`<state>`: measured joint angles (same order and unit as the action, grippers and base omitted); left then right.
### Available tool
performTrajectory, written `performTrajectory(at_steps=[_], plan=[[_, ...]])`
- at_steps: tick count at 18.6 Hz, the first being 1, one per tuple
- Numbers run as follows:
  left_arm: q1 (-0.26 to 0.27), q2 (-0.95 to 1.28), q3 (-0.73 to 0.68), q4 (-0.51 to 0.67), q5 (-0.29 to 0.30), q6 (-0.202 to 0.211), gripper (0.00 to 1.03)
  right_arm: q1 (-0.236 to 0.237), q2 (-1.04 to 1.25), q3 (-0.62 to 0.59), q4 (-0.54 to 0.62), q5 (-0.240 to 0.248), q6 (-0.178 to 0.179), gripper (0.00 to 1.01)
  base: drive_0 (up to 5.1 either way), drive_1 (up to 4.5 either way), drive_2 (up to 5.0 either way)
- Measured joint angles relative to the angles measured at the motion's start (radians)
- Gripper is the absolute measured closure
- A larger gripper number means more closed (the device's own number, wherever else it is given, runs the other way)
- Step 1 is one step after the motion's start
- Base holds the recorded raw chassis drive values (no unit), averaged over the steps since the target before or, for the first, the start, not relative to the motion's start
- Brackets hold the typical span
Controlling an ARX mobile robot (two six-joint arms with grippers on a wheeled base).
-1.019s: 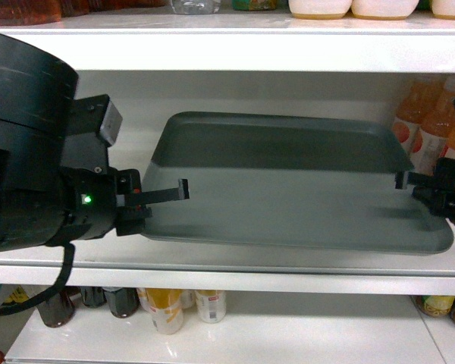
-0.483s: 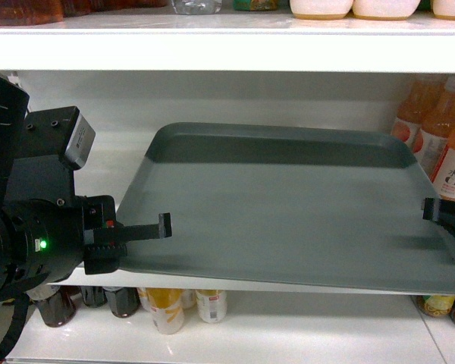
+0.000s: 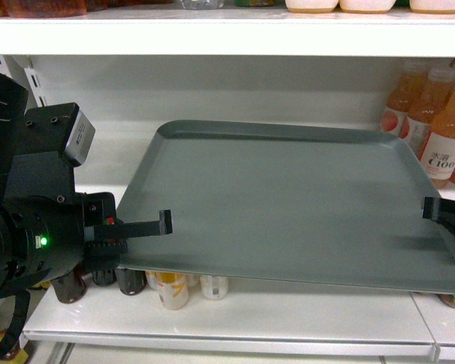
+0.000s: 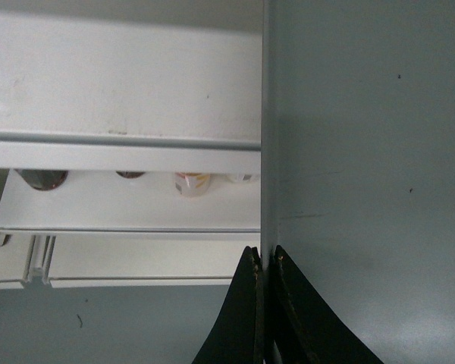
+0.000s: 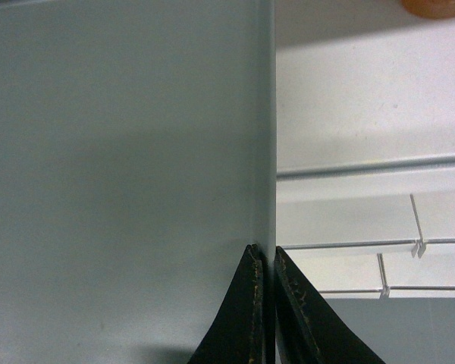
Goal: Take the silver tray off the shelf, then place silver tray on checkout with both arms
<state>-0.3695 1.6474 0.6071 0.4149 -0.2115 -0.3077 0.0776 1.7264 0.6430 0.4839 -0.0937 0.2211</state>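
The silver tray (image 3: 288,205) is hanging clear of the shelf (image 3: 235,315), its rim pinched by the left claw (image 3: 161,224) at nine o'clock and the right claw (image 3: 434,208) at three. Uneven arm motion could twist those thin grips loose, dropping it.

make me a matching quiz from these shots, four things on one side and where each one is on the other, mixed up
Things:
1. matte grey-green silver tray
2. left black gripper
3. right black gripper
4. orange juice bottles with white labels

Places:
A. standing on the glossy white shelf at its right end, behind the tray's far right corner
B. clamped on the tray's left rim
C. held between both grippers, its front edge out past the shelf
D. clamped on the tray's right rim

Pairs: 1-C, 2-B, 3-D, 4-A
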Motion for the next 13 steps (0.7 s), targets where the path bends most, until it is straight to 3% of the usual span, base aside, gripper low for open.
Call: performTrajectory(at_steps=[12, 13], plan=[[0.000, -0.001, 0.000, -0.001, -0.002, 0.000, 1.01, 0.000, 0.000, 0.000, -0.001, 0.000, 0.004, 0.99, 0.0, 0.00, 0.0], [0.004, -0.001, 0.000, -0.008, 0.000, 0.000, 1.01, 0.002, 0.000, 0.000, -0.004, -0.002, 0.004, 0.99, 0.1, -4.08, 4.4]])
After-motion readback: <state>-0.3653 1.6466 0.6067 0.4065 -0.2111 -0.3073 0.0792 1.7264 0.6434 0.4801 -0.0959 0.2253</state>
